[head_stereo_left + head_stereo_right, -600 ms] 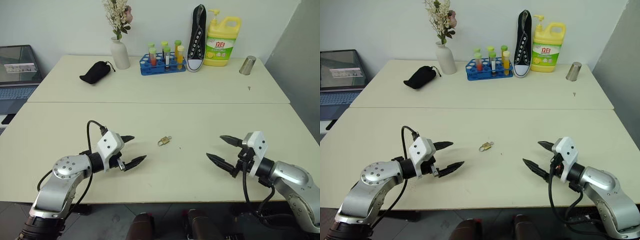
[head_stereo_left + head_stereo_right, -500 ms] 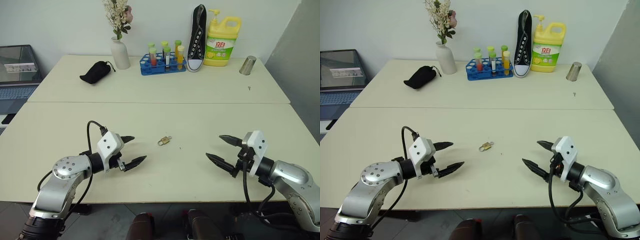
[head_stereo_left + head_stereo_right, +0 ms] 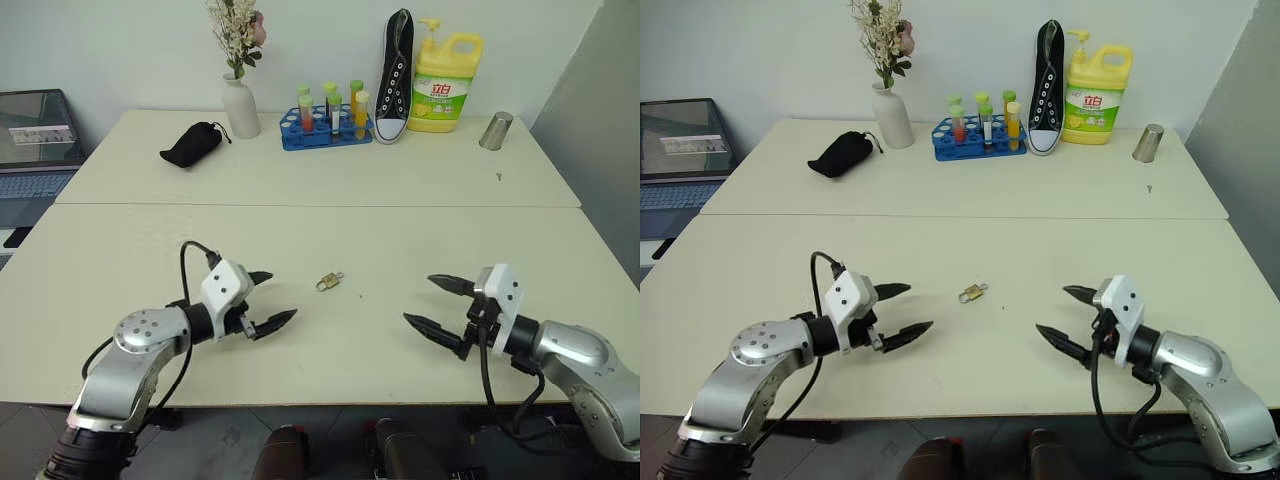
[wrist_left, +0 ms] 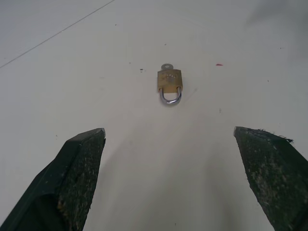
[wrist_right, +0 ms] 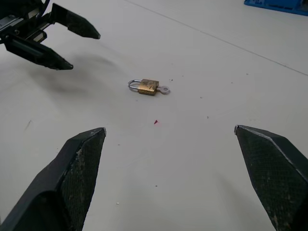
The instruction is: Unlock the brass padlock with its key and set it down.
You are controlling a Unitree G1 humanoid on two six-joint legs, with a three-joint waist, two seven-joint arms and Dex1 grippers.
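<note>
Two cream tables (image 3: 320,230) butt together under a pale wall, and the near one carries little. Nearest, the left gripper (image 3: 266,301) and the right gripper (image 3: 437,306) hang just over the top, each with its black fingers spread wide and nothing between them. Between the two, a little farther out and apart from both, the brass padlock (image 3: 327,282) lies flat, its silvery shackle (image 4: 170,98) seated in the body as far as can be made out. A small silvery key (image 4: 166,67) juts from the opposite end; how deep it sits cannot be told. On the far table, a blue rack (image 3: 325,131) holds capped tubes of coloured liquid, a white vase (image 3: 240,107) holds flowers, and a laptop (image 3: 35,140) is cut off by the frame.
</note>
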